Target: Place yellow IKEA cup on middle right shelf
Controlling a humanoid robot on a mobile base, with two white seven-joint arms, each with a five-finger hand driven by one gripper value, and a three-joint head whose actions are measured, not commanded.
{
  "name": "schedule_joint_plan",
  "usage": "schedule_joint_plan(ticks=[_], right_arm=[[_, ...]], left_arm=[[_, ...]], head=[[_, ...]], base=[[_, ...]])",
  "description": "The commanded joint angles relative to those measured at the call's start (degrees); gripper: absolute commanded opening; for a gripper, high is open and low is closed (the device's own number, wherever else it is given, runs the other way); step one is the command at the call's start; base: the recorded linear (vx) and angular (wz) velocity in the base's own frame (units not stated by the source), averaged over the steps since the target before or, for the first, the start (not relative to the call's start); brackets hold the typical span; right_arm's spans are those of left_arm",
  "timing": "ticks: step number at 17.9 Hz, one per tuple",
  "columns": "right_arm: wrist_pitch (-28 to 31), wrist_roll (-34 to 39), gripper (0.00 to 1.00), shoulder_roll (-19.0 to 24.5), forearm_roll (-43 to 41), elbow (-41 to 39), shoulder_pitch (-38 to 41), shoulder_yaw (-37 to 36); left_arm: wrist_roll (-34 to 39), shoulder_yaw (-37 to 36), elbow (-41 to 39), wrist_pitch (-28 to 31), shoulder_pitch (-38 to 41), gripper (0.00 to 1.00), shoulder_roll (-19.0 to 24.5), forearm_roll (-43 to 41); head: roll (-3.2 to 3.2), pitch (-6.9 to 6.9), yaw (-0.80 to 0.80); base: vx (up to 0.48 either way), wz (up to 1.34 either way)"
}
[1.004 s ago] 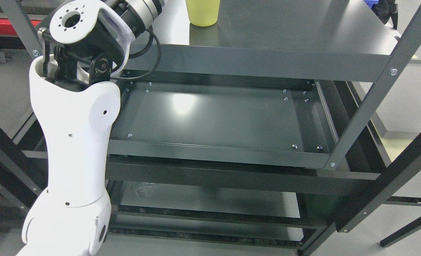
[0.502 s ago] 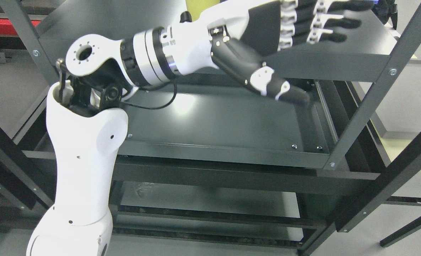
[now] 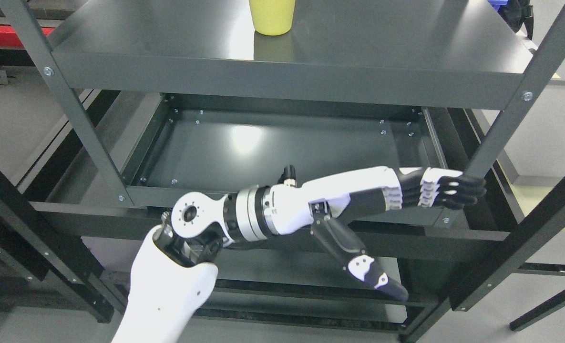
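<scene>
A yellow cup (image 3: 272, 16) stands upright on the top shelf (image 3: 382, 43) of a dark metal rack, near the back centre, its upper part cut off by the frame edge. My left hand (image 3: 430, 214) is low in front of the rack, level with the front rail of the middle shelf (image 3: 282, 152). Its fingers (image 3: 446, 190) are stretched out straight to the right and the thumb points down. It holds nothing and is far below the cup. The right arm does not show.
The rack's slanted uprights (image 3: 506, 128) frame the shelves on both sides. A lower shelf (image 3: 272, 267) lies under the middle one. A blue object (image 3: 499, 3) peeks in at the top right. Grey floor surrounds the rack.
My left arm has swung down from beside the top shelf to in front of the middle shelf's front rail, hand still flat and empty. The cup has stayed put.
</scene>
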Motion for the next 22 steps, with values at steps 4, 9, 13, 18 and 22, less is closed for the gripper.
schedule_joint_plan(ticks=[4, 9, 13, 18, 22], right_arm=[[0.0, 0.0, 0.99, -1.0, -1.4, 0.0, 0.8, 1.0], [0.0, 0.0, 0.99, -1.0, -1.4, 0.0, 0.8, 1.0], [0.0, 0.0, 0.99, -1.0, -1.4, 0.0, 0.8, 1.0], [0.0, 0.0, 0.99, -1.0, -1.4, 0.0, 0.8, 1.1], [0.0, 0.0, 0.99, -1.0, -1.4, 0.0, 0.8, 1.0]], left_arm=[[33.6, 6.3, 10.5, -8.1, 12.9, 0.98, 0.9, -12.0], [41.4, 13.0, 9.4, -9.6, 14.9, 0.99, 0.9, -16.8], [50.4, 14.4, 7.5, -9.2, 17.4, 0.99, 0.9, -19.9], [50.8, 12.2, 2.4, -5.1, 21.4, 0.99, 0.9, -20.0], [50.8, 14.4, 0.6, -3.7, 21.0, 0.99, 0.9, -20.0]], head=[[0.00, 0.00, 0.00], [0.00, 0.00, 0.00], [0.00, 0.00, 0.00], [0.00, 0.00, 0.00], [0.00, 0.00, 0.00]], base=[[0.000, 0.00], [0.000, 0.00], [0.000, 0.00], [0.000, 0.00], [0.000, 0.00]])
